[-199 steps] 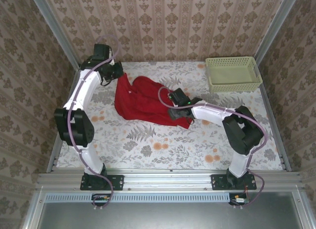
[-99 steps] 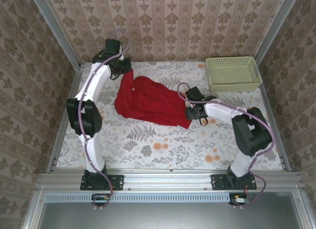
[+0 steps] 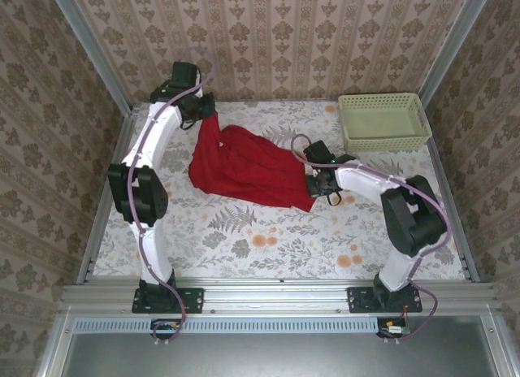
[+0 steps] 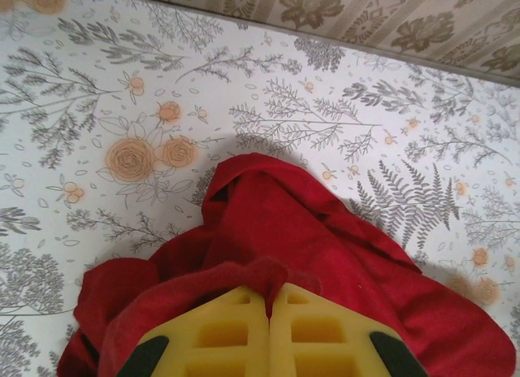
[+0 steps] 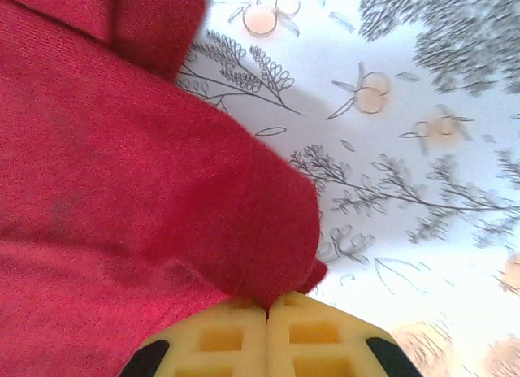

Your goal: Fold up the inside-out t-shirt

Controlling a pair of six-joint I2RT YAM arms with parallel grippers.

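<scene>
**Two claws pinch the red shirt at its ends**

The table (image 3: 244, 239) has a white cover with flowers and leaves printed on it. The red shirt (image 3: 244, 167) lies on the far half of the table, near the middle. It is bunched and wrinkled. It stretches in a slanted line from the far left to the near right. A pale yellow basket (image 3: 382, 121) sits in the far right corner, well apart from the shirt.

The left claw (image 3: 205, 110) is at the far left end of the shirt. Its two yellow fingers are pressed tight together, with a fold of red cloth pinched between the tips. That end of the shirt is pulled up into a point at the claw.

The right claw (image 3: 315, 175) is at the near right end of the shirt. Its fingers are squeezed together too, and the edge of the cloth is caught between the tips. In its own camera, the shirt lies to the left of the fingers and the table cover to the right.
</scene>
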